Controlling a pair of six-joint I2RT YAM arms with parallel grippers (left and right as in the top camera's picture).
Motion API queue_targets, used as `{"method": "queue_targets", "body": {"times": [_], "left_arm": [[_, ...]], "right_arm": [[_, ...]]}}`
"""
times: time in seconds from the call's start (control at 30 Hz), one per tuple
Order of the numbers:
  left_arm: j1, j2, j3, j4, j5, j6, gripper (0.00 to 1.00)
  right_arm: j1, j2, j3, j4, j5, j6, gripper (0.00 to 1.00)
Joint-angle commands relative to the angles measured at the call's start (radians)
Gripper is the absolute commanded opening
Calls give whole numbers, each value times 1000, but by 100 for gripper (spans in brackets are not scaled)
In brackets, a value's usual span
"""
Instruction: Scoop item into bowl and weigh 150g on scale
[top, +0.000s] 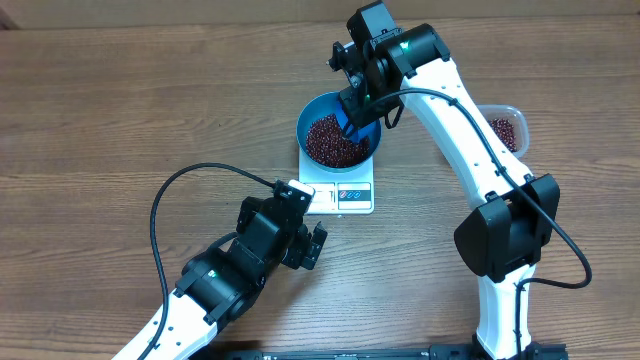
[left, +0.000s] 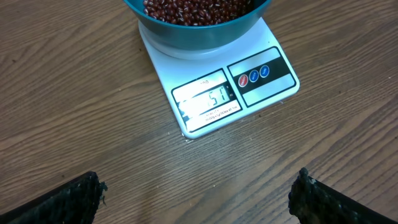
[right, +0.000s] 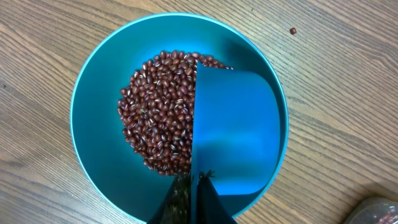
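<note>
On your overhead view the scale (top: 345, 192) lies mid-table with the bowl (top: 305, 118) on its platform and the display end showing at 6 o'clock. The beans (top: 335, 142) lie in the bowl. The scoop (right: 239, 137), pinched in the right gripper (right: 194, 199), hangs over the bowl's 3 o'clock half. The tub (top: 522, 125) sits at the bowl's 3 o'clock, well apart and partly behind the right arm. The left gripper (top: 306, 222) is near the scale's 7 o'clock corner. On your right wrist view, a stray bean (right: 292, 30) lies on the table (top: 120, 100) past the rim at 1 o'clock.

Round deep blue bowl (top: 303, 125) upright, upper centre of overhead frame, resting on small white square scale (top: 345, 196). Dark red-brown beans (top: 330, 140) heaped inside bowl. Scale display panel toward lower edge, digits showing.
</note>
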Motion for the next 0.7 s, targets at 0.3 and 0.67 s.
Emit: {"method": "queue_targets", "body": {"times": [0.3, 0.67], "left_arm": [[-6, 5, -7, 0, -17, -18, 100], [-6, 5, -7, 0, -17, -18, 100]], "right_arm": [[6, 20, -5, 8, -2, 5, 4], [10, 41, -5, 8, -2, 5, 4]]}}
